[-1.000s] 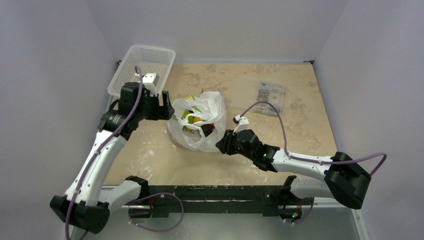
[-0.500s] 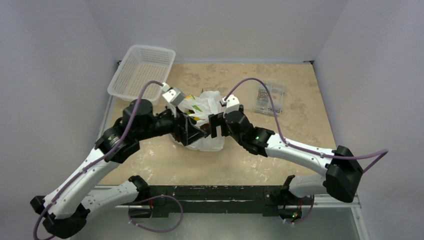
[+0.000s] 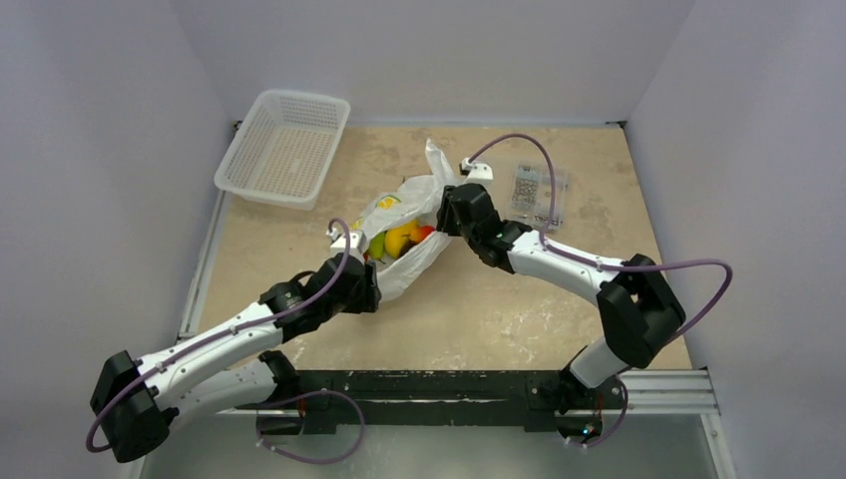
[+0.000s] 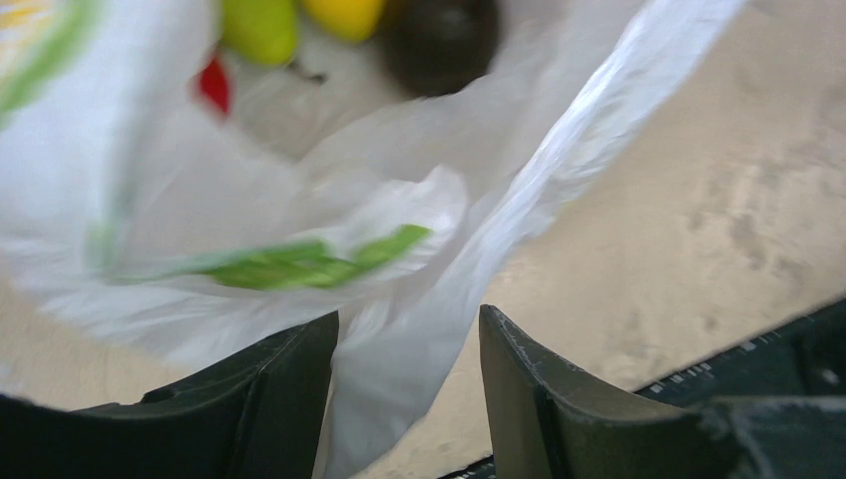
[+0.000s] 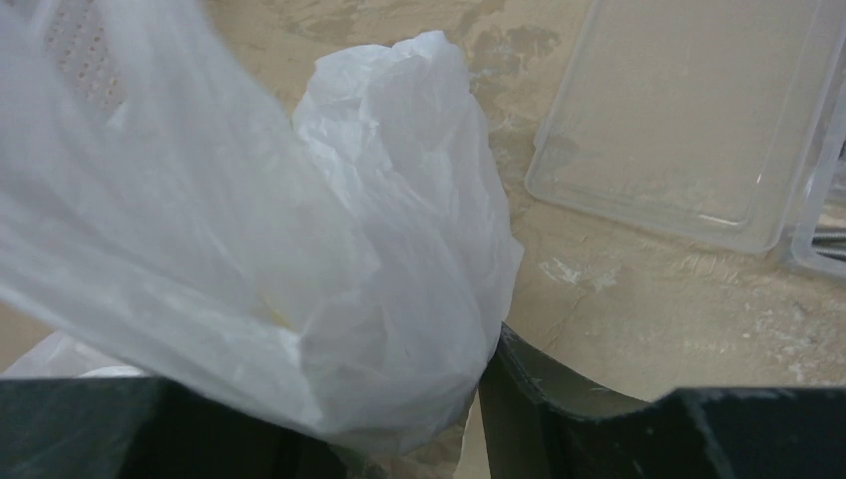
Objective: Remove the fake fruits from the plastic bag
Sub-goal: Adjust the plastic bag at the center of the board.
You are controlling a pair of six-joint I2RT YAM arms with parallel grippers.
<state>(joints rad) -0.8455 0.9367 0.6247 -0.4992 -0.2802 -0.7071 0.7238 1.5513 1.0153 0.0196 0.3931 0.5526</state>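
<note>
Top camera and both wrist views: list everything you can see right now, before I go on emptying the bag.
plastic bag: one, translucent white with yellow-green print, mid-table, stretched between both grippers, mouth open.
toy fruits: at least four showing, green, yellow, red and dark brown, all inside the bag.
basket: one, white mesh, far left corner.
clear box: one, see-through, small parts inside, on the table to the right of the bag.
table: one, mottled beige.
left gripper: black fingers, part open around the bag's near end.
right gripper: black fingers, closing on the bag's far end.
</note>
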